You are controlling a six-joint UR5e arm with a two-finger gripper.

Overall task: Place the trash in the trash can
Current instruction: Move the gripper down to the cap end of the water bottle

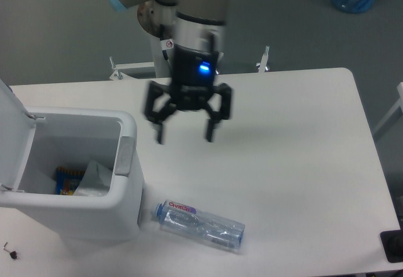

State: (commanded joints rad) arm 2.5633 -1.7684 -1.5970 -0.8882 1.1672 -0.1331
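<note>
Below spread fingers (184,136), bottle (200,225).

You're looking at a robotics lab — a pedestal-mounted grey robot arm (189,12) at the top centre stands behind a plain white rectangular table (296,151) on bare grey floor.

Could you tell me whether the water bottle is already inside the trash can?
No, the water bottle lies on its side on the table, just outside the trash can, while the open pincer holds nothing.
</note>
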